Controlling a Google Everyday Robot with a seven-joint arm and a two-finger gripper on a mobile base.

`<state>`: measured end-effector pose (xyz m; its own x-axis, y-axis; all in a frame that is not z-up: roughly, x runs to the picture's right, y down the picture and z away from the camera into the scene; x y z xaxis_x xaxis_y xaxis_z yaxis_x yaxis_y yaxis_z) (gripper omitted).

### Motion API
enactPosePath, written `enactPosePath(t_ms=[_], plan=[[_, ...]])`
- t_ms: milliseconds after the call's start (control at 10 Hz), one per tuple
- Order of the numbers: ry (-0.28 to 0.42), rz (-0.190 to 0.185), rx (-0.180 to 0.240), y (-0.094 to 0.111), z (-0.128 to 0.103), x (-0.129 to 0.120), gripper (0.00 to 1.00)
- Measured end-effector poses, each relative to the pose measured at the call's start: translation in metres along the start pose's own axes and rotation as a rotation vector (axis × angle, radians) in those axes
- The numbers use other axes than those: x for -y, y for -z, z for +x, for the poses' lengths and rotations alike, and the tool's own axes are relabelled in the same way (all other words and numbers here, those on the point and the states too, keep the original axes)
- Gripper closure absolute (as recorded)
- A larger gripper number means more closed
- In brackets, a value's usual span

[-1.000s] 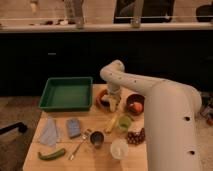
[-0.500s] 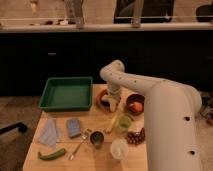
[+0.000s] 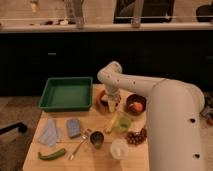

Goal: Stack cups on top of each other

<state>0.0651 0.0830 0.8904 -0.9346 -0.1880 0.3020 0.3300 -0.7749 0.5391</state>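
Trouble could start at the brown bowl (image 3: 103,100). The pincer (image 3: 113,102) hangs right over it, jaws wide apart, with nothing in them. If it goes straight down, it may grab the bowl and not a cup.

The yellow-green cup (image 3: 123,123) stands on the bench (image 3: 92,119), a bit nearer the front. The grey metal cup (image 3: 96,138) stands nearer the front again, apart from it. A spoon (image 3: 79,146) lies by the metal cup (touching or just beside, I cannot tell). A push there could tip that shiny cup over.
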Motion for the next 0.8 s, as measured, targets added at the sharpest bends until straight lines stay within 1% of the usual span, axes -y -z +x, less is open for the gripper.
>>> enactPosePath(t_ms=[200, 500, 800], plan=[[0.01, -0.02, -0.004, 0.005, 0.0, 0.003, 0.2], [0.021, -0.05, -0.022, 0.02, -0.004, 0.008, 0.2], [0.037, -0.062, -0.038, 0.032, -0.01, 0.013, 0.2]])
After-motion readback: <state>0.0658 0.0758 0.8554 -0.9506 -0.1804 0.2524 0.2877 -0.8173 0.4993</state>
